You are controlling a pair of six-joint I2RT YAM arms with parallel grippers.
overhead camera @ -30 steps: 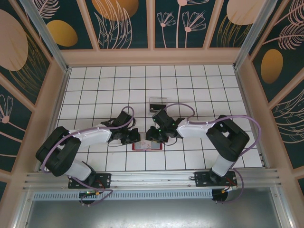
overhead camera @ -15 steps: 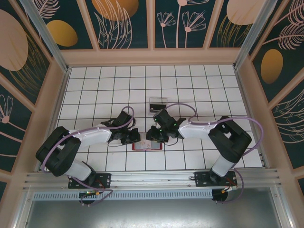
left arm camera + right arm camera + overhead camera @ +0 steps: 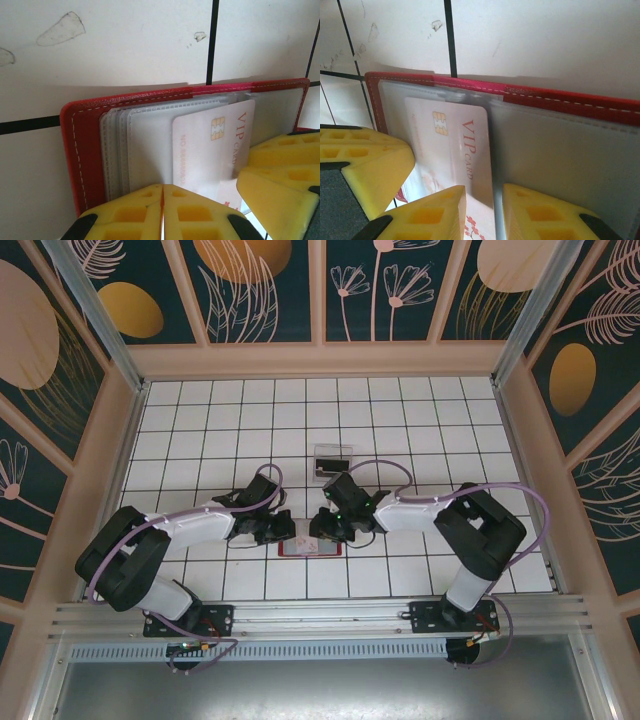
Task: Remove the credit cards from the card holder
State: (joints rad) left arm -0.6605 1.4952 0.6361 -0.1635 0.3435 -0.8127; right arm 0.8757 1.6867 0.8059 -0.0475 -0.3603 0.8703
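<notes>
The red card holder (image 3: 310, 549) lies open on the white tiled table between both grippers. Its red stitched border (image 3: 82, 150) frames several clear pockets. One pale credit card (image 3: 212, 145), with a gold chip and red "VIP CARD" lettering, lies on the pockets, partly slid out. My left gripper (image 3: 162, 192) is shut, its yellow tips down on the pockets beside the card. My right gripper (image 3: 482, 202) has its jaws a little apart, and the long edge of the card (image 3: 455, 145) runs through the gap. Nothing is pinched there. Any other cards are hidden in the pockets.
A clear plastic tray (image 3: 333, 458) stands just behind the grippers with something dark in it. Wooden walls fence the table on three sides. Open tiles stretch to the back, left and right. The two grippers (image 3: 302, 531) nearly touch over the holder.
The right gripper's jaws have narrowed slightly and its wrist has shifted a little over the holder. The left arm and the holder have stayed put.
</notes>
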